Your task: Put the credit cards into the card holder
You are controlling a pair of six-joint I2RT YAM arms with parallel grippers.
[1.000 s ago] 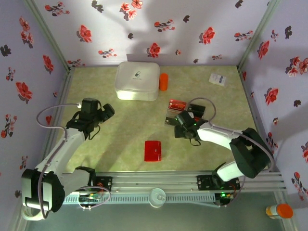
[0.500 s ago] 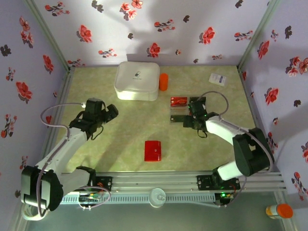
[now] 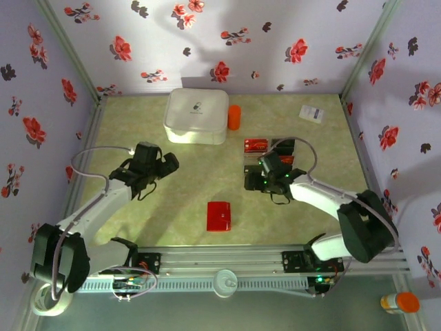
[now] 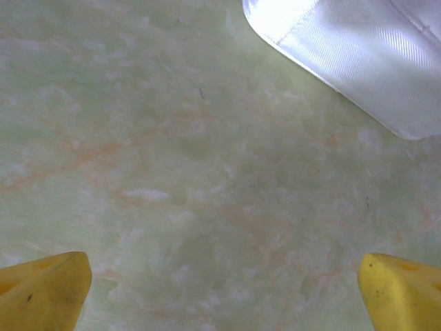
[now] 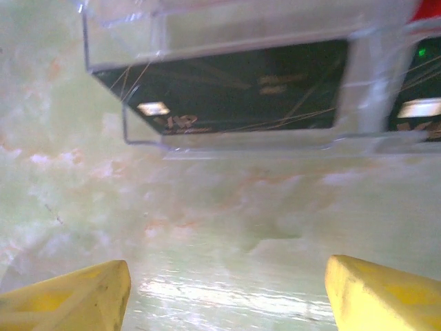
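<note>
The card holder (image 3: 219, 215) is a flat red wallet lying shut near the table's front middle. The credit cards lie in a cluster right of centre: a red card (image 3: 255, 145), a dark card (image 3: 283, 145) and others partly hidden under my right arm. In the right wrist view a black card (image 5: 227, 86) lies in a clear sleeve just ahead of my fingers. My right gripper (image 3: 260, 176) (image 5: 227, 296) hangs open at the near edge of the cluster, holding nothing. My left gripper (image 3: 167, 163) (image 4: 224, 293) is wide open over bare table, left of the wallet.
A big white rounded box (image 3: 196, 115) (image 4: 358, 55) sits at the back with an orange cylinder (image 3: 234, 116) beside it. A small white box (image 3: 311, 113) with blue print lies at the back right. Flowered walls close in three sides.
My right gripper has swung back left and nearer along the card cluster. The left arm has moved steadily to the right, toward the table's middle. Neither gripper's opening has changed.
</note>
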